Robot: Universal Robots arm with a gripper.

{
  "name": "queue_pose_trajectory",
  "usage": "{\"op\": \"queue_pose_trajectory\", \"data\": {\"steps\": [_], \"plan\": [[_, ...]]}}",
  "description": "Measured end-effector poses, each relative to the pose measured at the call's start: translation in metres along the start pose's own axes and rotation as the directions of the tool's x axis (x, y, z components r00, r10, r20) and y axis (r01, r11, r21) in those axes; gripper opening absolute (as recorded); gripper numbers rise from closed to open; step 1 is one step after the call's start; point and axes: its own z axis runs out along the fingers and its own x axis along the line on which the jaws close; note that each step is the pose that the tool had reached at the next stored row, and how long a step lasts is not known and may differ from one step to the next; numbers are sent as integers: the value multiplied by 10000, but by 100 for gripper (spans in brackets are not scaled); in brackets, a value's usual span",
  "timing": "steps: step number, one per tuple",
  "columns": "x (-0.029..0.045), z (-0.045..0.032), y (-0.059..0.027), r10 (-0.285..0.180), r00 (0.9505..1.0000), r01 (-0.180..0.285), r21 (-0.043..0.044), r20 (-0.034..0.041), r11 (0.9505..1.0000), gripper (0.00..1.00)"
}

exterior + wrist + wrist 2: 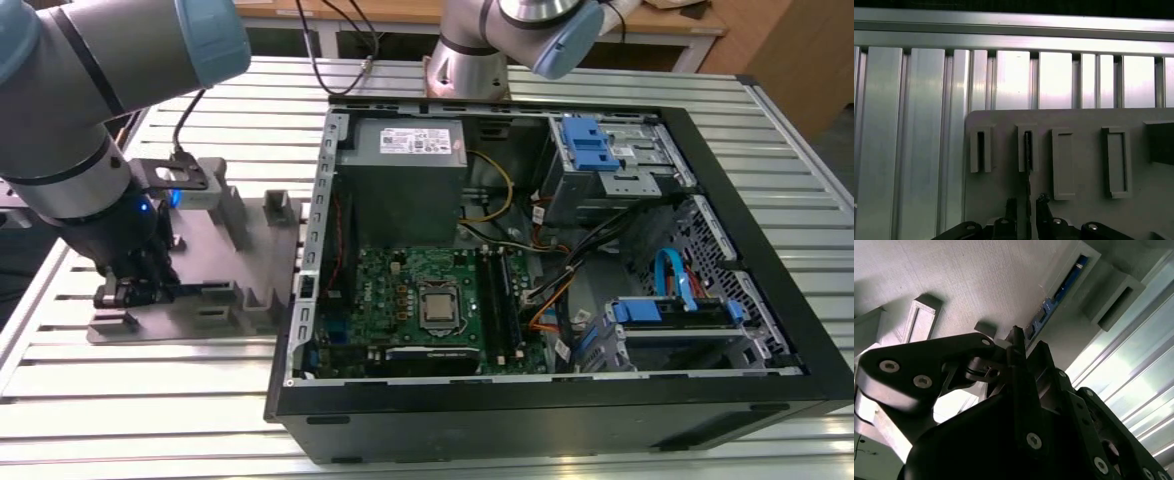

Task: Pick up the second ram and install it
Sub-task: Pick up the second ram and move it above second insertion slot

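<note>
The second ram [1027, 150] stands on edge in a slot of the grey fixture [1084, 165], a thin dark strip running toward my gripper. In the second wrist view the ram [1054, 297] shows as a bluish board with dark chips in the fixture [979, 280] slot. My gripper [1027, 206] is open, one finger on each side of the ram with a small gap on both sides. In the exterior view my gripper [134, 292] is down on the fixture [214, 250] at the exterior view's left, beside the computer case.
An open black computer case [767, 260] lies on the slatted aluminium table [160, 400]. Its green motherboard [400, 290] has memory slots [501, 295] near the processor. Cables and blue drive brackets [587, 145] crowd the case's far side. Another arm's base [467, 55] stands behind the case.
</note>
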Motion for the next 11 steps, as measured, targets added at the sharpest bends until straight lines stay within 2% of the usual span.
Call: {"op": "queue_pose_trajectory", "data": {"steps": [2,4,11], "plan": [[0,0,0,0,10000,0,-1,0,10000,28],[0,0,0,0,10000,0,-2,0,10000,16],[0,0,0,1,10000,-1,-9,0,10000,14]]}}
